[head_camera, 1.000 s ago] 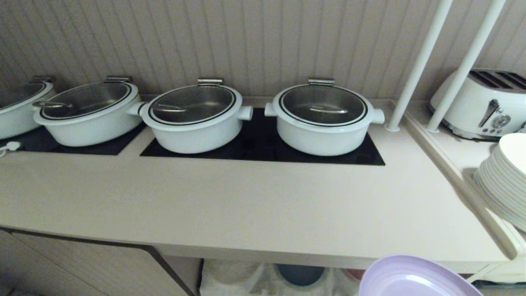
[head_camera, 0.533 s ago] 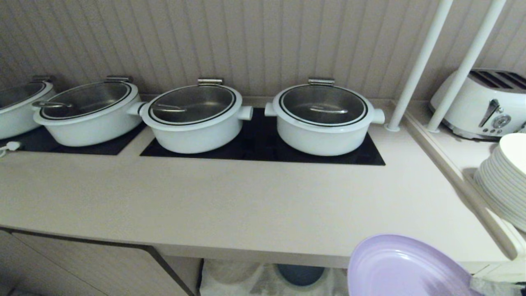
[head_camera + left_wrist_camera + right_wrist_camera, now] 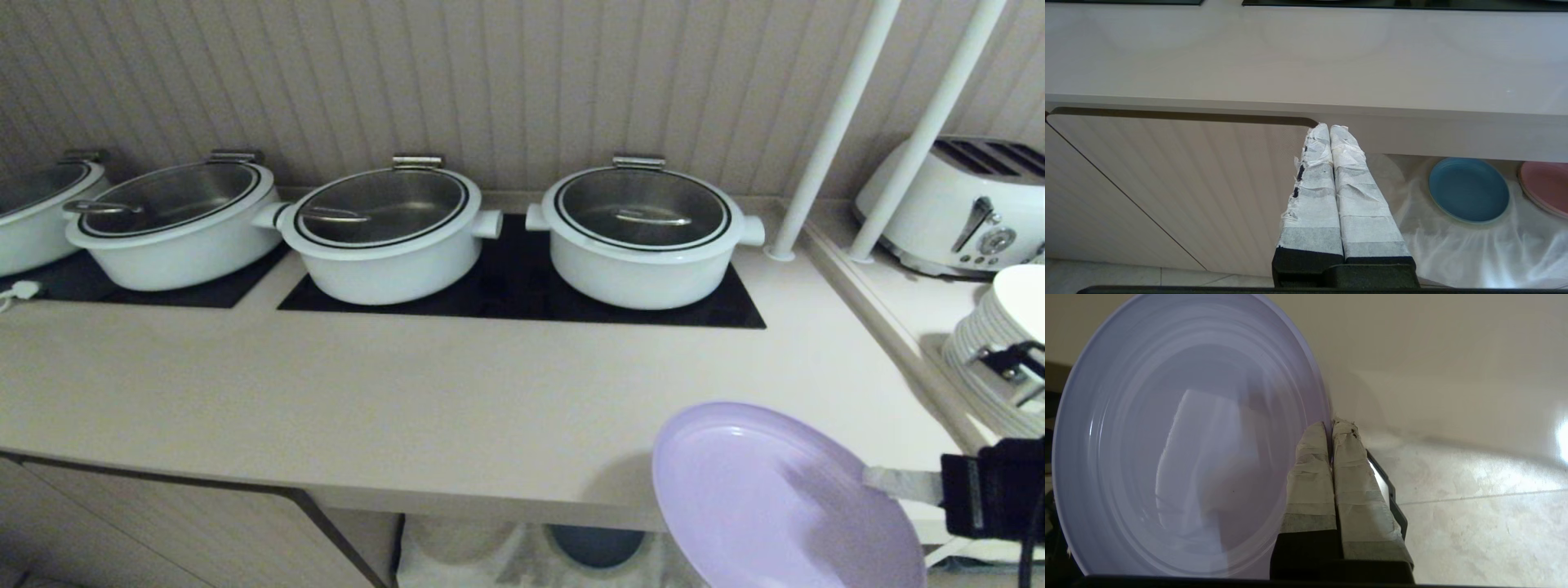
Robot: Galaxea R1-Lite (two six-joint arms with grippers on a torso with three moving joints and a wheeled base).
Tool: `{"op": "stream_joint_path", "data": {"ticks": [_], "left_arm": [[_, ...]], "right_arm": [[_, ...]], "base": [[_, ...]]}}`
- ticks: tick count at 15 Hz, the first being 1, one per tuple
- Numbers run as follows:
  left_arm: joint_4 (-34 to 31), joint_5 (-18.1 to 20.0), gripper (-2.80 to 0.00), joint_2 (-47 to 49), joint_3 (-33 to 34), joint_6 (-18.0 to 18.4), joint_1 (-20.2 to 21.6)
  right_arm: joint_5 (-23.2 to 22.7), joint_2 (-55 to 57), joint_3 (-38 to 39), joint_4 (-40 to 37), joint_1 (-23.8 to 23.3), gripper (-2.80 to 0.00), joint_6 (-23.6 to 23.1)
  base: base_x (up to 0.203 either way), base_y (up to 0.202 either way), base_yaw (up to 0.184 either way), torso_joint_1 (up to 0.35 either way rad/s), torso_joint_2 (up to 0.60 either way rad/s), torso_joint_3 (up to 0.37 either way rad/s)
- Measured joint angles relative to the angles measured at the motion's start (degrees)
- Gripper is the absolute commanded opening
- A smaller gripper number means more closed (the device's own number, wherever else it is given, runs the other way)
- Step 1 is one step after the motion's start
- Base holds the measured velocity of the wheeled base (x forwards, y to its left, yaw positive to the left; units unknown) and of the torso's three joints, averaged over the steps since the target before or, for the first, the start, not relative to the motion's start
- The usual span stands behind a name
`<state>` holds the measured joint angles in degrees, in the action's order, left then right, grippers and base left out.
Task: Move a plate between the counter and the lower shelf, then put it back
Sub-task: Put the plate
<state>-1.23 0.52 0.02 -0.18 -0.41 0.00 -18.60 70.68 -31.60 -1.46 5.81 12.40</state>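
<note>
The lavender plate [image 3: 775, 498] hangs tilted over the front right edge of the beige counter [image 3: 408, 408]. My right gripper [image 3: 878, 482] is shut on the plate's right rim. In the right wrist view the plate [image 3: 1180, 457] fills one side, its rim pinched between the taped fingers of the right gripper [image 3: 1332, 426]. The lower shelf [image 3: 482, 551] shows below the counter edge with white cloth [image 3: 1453, 245] on its floor. My left gripper [image 3: 1329, 127] is parked low in front of the cabinet door, shut on nothing.
Four white lidded pots [image 3: 641, 237] stand on black cooktop panels [image 3: 506, 302] at the back. A blue plate [image 3: 1468, 189] and a pink plate [image 3: 1545, 185] lie on the shelf cloth. On the right stand stacked white plates [image 3: 992, 367], a toaster [image 3: 963, 204] and two white poles [image 3: 833, 131].
The lavender plate has moved forward and left, now overlapping the counter top. My right gripper has come into the head view at the plate's rim.
</note>
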Motion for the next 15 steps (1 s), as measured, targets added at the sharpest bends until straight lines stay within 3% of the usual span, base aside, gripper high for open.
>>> {"op": "stream_joint_path", "data": {"ticks": [5,15], "left_arm": [[0.0,0.0,-2.8,0.0,0.0,0.0,0.0],[0.0,0.0,-2.8,0.0,0.0,0.0,0.0]], "right_arm": [[-0.2,12.3,-7.3,5.1,2.2,-2.8,-0.2],[0.4,30.1,-20.8,8.0,8.2,-2.8,-0.6]], "base": [[0.0,0.0,0.0,0.0,0.0,0.0],[0.0,0.0,0.0,0.0,0.0,0.0]]}}
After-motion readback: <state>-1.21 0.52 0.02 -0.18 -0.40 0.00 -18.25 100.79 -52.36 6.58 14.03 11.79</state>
